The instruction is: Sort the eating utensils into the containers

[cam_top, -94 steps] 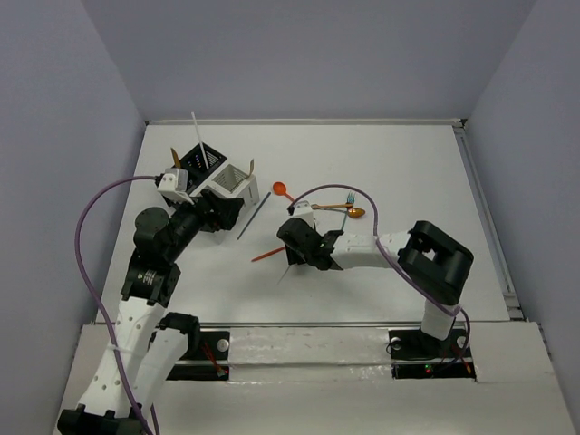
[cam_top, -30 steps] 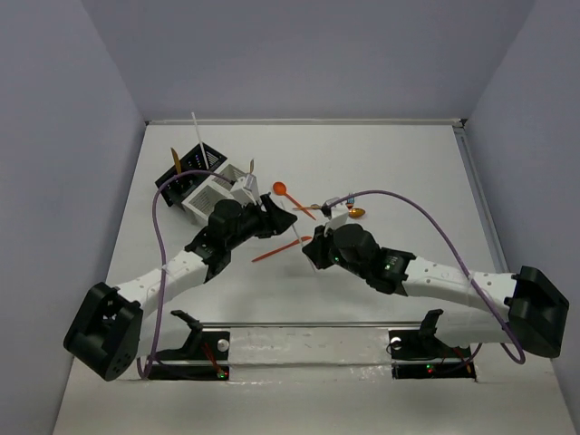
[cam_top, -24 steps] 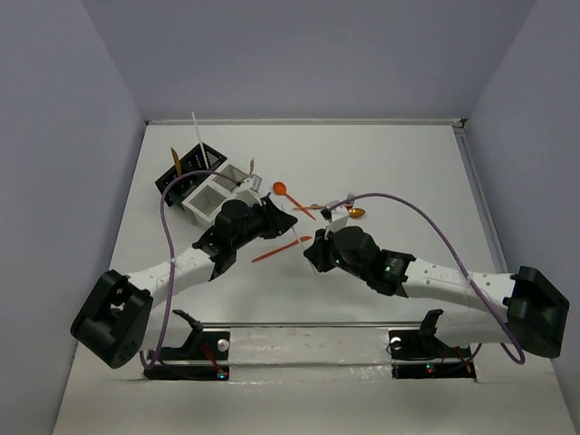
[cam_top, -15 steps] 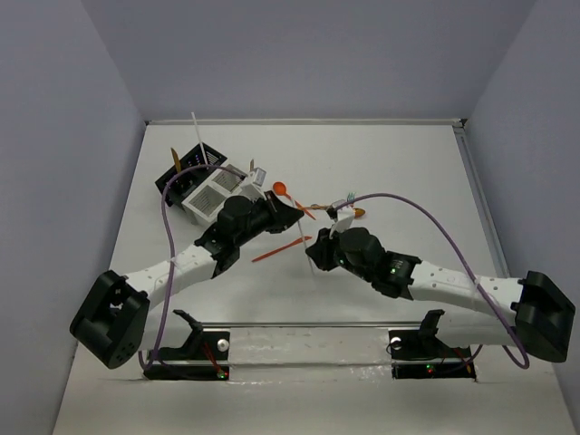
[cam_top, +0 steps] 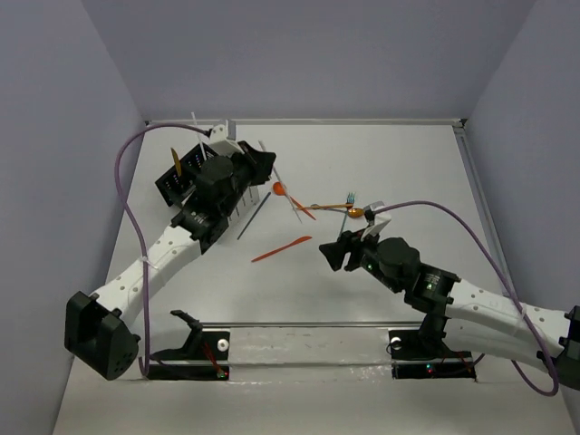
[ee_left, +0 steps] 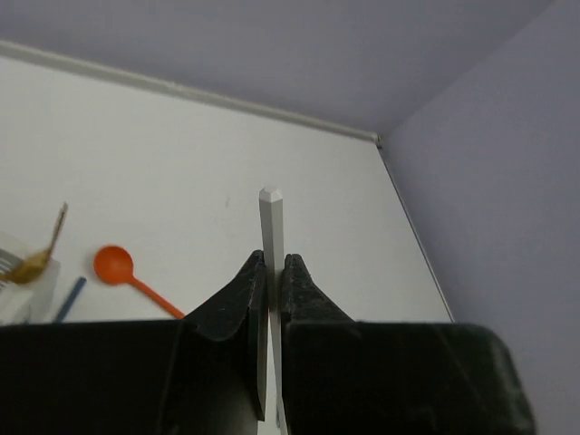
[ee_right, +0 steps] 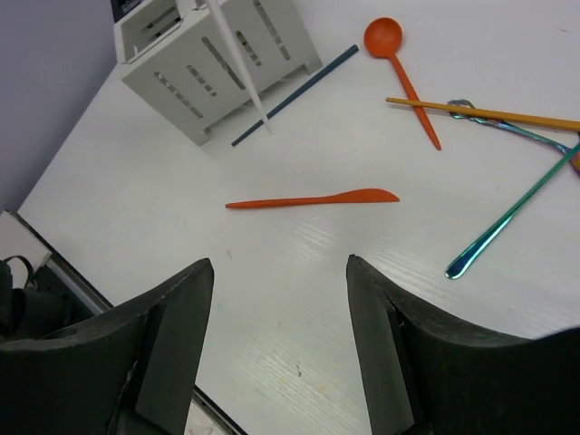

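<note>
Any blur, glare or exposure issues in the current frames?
Top external: sharp, evenly lit, only soft shadows. Left wrist: white stick crisp, left pincer gripping it is a dark, detail-less mass. Right wrist: orange knife and table sharp, right pincer slightly soft at the frame's bottom. No glare.

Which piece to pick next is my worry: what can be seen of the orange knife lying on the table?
The orange knife is one slim piece, plastic by its look: a thin handle that widens into a flat blade with a pointed tip. It lies flat on the white table, near the table's middle, its blade end pointing toward the right side. It lies apart from the other utensils, and nothing touches it but the table. It looks whole and unbent.
</note>
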### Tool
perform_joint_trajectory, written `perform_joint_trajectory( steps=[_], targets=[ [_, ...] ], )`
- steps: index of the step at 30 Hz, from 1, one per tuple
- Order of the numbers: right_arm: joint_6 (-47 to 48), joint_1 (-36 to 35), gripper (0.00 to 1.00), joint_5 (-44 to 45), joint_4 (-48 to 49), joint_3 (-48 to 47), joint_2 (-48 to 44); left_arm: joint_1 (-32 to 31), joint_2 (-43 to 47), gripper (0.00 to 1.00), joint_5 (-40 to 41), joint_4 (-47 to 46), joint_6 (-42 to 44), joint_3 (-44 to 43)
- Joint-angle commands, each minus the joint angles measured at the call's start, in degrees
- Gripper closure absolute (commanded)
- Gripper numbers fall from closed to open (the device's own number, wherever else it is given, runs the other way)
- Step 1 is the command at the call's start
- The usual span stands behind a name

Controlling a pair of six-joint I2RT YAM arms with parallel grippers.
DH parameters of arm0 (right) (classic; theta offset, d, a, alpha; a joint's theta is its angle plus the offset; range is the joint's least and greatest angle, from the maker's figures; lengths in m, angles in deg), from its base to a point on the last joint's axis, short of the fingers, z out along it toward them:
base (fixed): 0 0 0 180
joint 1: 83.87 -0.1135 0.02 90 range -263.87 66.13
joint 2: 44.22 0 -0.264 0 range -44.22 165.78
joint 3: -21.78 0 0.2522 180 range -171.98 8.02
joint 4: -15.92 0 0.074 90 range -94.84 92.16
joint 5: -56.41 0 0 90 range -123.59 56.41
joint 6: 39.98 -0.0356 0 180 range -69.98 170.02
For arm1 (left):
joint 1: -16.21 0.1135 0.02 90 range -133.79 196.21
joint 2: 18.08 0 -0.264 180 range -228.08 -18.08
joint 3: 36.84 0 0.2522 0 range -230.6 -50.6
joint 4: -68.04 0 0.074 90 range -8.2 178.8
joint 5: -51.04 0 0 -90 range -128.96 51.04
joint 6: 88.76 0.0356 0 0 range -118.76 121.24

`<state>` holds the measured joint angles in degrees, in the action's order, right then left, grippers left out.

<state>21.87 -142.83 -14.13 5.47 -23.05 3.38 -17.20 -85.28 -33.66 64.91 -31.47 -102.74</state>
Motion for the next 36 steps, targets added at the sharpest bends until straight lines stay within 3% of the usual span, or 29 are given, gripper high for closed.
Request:
perform_joint_trajectory(
  steps=[1, 7, 12, 16, 25, 36],
  targets=[
    [0.2, -0.4, 0.34, 5.2, -2.6, 1.8, -1.3, 4.9, 0.8, 0.94, 7.9, 2.1, 5.0, -8.1],
    [-0.2, -0.4, 0.34, 5.8, -3.2, 3.6, -3.3, 19.0, -4.2, 0.94, 8.6, 5.5, 7.7, -18.5],
    [-0.5, -0.4, 0.34, 5.7, -3.2, 5.1, -4.8, 24.2, -10.7, 0.94, 14.6, 7.0, 16.0, -24.7],
    [-0.5, -0.4, 0.34, 5.6, -3.2, 5.9, -4.8, 28.6, -15.3, 0.94, 15.4, 7.2, 17.2, -28.9],
    [0.2, -0.4, 0.35, 5.1, -2.8, 5.9, -3.5, 32.3, -21.9, 0.94, 17.5, 4.6, 22.3, -33.6],
    [0.3, -0.4, 0.35, 2.1, -0.2, 3.8, 2.2, 32.4, -27.4, 0.94, 16.5, -0.7, 27.1, -35.2]
  ],
)
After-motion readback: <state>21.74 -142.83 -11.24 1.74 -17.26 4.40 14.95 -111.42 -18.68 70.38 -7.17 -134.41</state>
